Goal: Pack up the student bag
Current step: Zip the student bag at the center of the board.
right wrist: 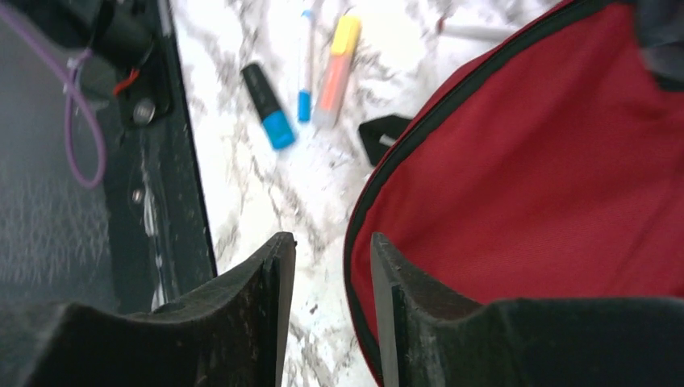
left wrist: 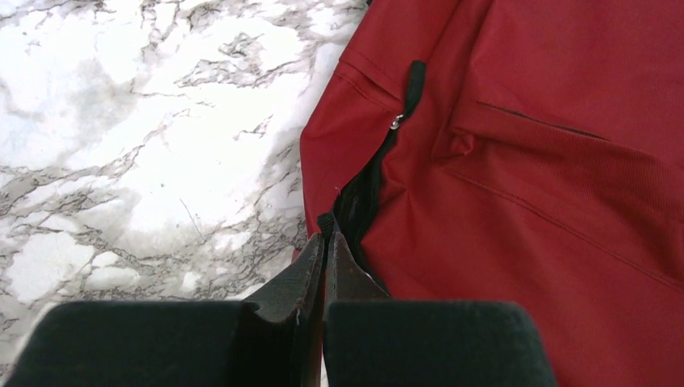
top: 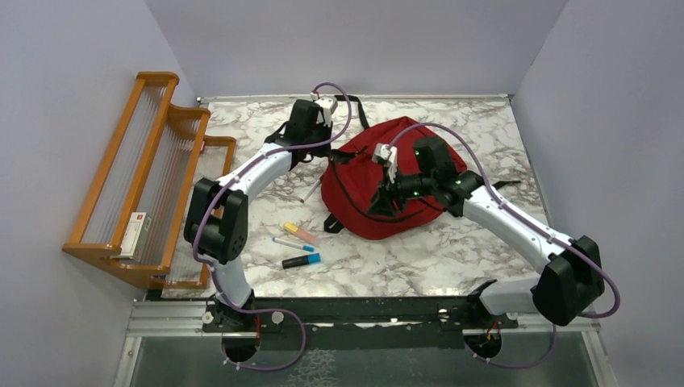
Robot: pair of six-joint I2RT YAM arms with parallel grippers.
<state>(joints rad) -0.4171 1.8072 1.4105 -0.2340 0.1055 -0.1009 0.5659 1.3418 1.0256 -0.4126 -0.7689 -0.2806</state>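
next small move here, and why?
Probably swing the right gripper toward the bag's zipper edge near the left gripper. Its jaws stand open and empty above the edge of the bag, while the left gripper is shut on the bag's zipper edge, apparently holding the opening.

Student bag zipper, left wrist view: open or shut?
Partly open: student bag shows a dark gap below the zipper pull, down to the shut left fingers.
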